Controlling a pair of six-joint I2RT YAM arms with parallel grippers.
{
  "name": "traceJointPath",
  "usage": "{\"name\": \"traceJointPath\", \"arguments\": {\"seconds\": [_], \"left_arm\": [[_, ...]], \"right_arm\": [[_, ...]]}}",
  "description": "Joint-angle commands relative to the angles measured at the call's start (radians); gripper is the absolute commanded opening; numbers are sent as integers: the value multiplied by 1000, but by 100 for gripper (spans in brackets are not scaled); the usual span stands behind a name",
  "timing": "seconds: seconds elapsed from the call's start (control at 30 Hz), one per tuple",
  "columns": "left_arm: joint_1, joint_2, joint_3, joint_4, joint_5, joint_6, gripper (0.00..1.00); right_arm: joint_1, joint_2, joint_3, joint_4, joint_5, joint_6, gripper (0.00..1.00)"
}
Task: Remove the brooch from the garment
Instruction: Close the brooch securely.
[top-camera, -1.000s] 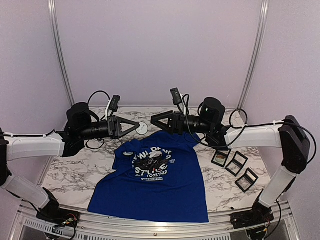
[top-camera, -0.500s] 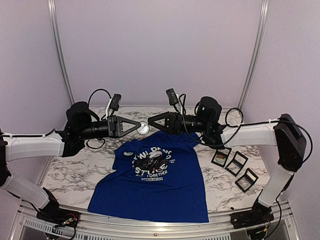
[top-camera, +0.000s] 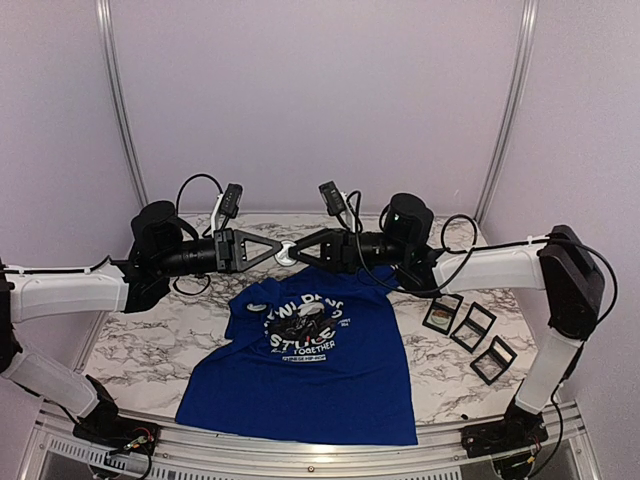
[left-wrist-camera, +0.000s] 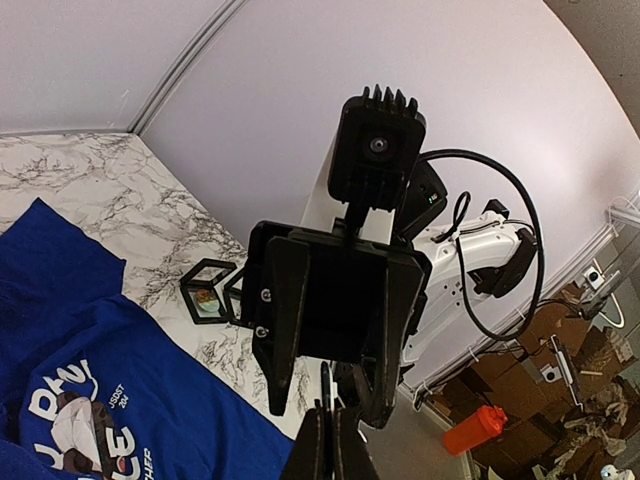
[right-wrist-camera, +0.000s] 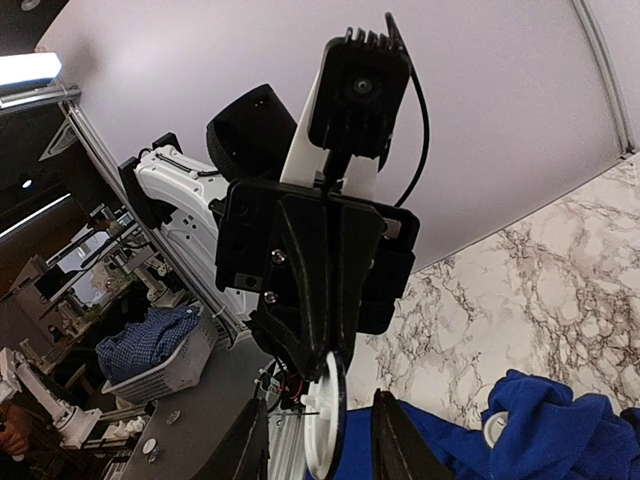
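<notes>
The brooch (top-camera: 287, 252), a white disc, is hanging above the far edge of the blue T-shirt (top-camera: 310, 370), pinched edge-on by the left gripper (top-camera: 279, 251), while the right gripper (right-wrist-camera: 322, 440) is straddling it with fingers parted.

White round brooch (top-camera: 287, 254), above the collar of the royal-blue panda-print T-shirt (top-camera: 310, 370), is mostly visible between left gripper (top-camera: 279, 250) and right gripper (top-camera: 297, 250); face unreadable. Left wrist view crops shirt at left and bottom edges. Black display boxes (top-camera: 472, 327) right of shirt: contents too small.
</notes>
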Motion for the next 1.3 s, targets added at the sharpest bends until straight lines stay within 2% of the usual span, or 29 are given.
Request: {"name": "traceJointPath", "arguments": {"seconds": [0.0,0.7,1.27], "left_arm": [[-4,-26,21,25,13,25,0],[-12,-31,28,6,17,38,0],[-22,-45,45,-22,12,44,0]], "right_arm": [[9,14,42,-8,-30,6,32],[9,33,50,22,-40,56,22],[10,33,50,-11,-43,26,14]]}}
